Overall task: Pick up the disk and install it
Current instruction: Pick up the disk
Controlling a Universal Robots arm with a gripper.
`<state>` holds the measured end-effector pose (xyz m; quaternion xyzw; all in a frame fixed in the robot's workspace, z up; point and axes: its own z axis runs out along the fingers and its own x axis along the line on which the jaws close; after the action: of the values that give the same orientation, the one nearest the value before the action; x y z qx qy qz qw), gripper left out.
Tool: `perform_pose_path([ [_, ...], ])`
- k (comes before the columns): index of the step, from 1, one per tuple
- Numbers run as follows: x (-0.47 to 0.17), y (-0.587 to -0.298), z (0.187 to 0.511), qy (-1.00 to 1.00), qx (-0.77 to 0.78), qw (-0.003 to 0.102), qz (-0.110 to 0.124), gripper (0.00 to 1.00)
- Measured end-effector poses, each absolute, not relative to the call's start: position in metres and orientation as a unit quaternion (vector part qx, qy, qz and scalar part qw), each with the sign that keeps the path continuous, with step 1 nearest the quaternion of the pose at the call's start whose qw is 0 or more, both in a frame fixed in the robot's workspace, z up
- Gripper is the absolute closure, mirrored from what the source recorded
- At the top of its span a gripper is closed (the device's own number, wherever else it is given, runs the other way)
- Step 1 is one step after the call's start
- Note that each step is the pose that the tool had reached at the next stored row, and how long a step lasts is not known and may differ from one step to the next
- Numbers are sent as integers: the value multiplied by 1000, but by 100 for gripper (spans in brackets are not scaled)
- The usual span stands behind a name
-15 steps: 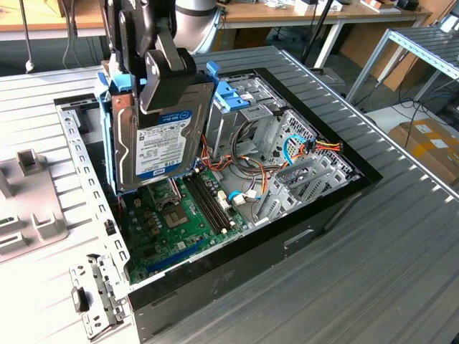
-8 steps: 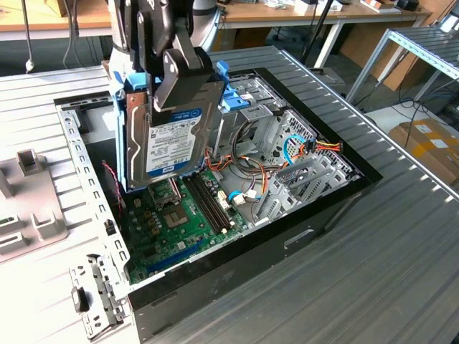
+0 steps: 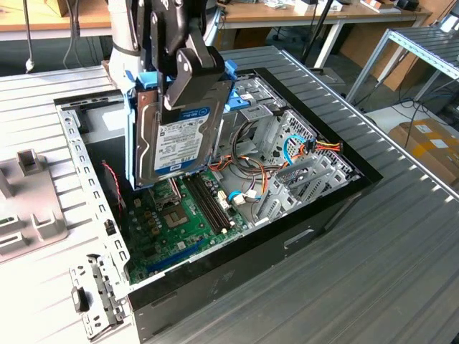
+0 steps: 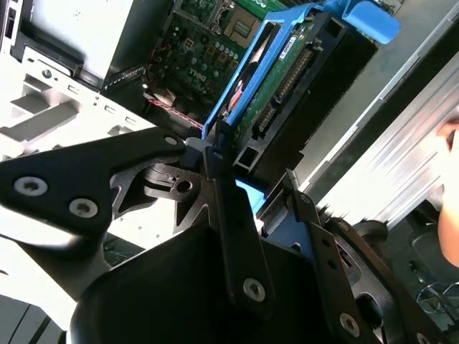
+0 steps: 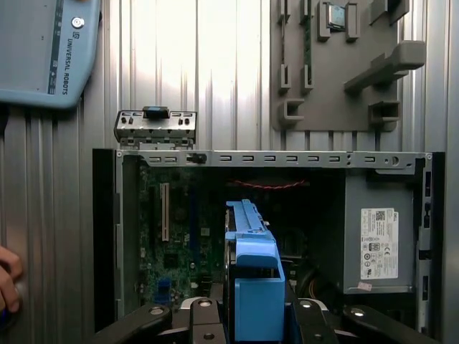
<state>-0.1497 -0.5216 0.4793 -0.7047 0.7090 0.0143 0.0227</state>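
Workshop: slatted metal bench (image 3: 401, 272) (cardboard boxes (image 3: 429, 143), desks (image 3: 287, 14)).

Wrist vertical, claw (image 3: 169, 94) pointing down (black fingers (image 3: 188, 75) pinched on the disk (image 3: 172, 143))

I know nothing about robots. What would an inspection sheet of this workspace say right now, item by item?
Surface: ribbed metal table carrying an open computer case.
Job's things: the disk, held upright over the motherboard, not yet installed.
Clutter: grey fixture plate and small metal bracket beside the case.
Grippers: the tool is shut on the disk's upper end.
Cables: coloured wire bundle inside the case; thin red cable near its wall.
Surroundings: workbench behind, cardboard box beyond the table, a person's hand by the table.
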Motion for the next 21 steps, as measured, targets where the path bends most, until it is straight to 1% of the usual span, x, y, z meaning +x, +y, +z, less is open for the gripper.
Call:
perform_pose_path([
  [21,-126,-523,479,709,-705,23,14,63],
])
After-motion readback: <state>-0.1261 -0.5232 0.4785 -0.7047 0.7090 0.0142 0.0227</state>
